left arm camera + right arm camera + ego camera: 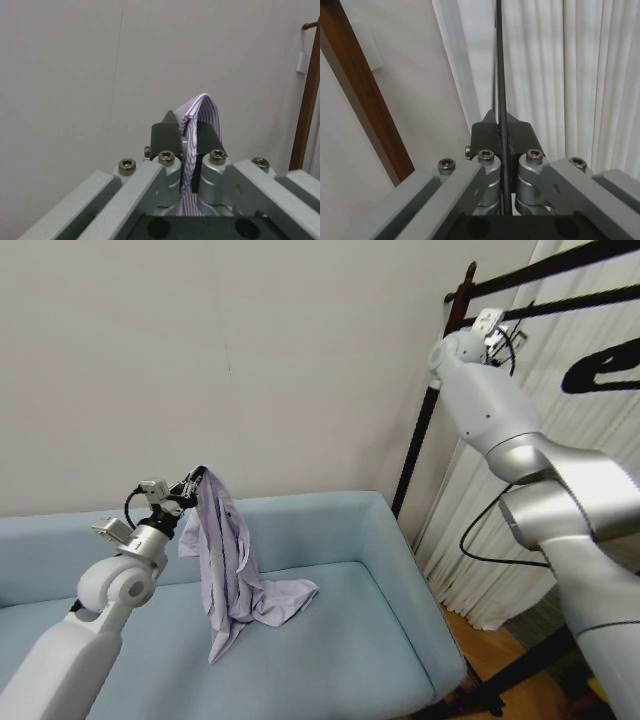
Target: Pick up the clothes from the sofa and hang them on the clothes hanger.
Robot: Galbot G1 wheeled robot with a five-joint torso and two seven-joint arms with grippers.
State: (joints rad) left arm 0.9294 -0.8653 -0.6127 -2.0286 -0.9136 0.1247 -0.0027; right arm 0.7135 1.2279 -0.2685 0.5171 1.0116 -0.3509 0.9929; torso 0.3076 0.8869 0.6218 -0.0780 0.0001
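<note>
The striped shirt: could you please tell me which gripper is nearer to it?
Left. The left gripper, above the sofa, holds the striped shirt in shut jaws. The right gripper is high up, shut on the black rod, far from it.

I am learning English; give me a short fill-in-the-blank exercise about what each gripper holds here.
On the left gripper, the jaws are ____ on the striped shirt.
The shirt's lower end rests on the light ____ sofa.
The right gripper, raised high, clamps a thin ____ bar.
Missing words: shut, blue, black.
</note>
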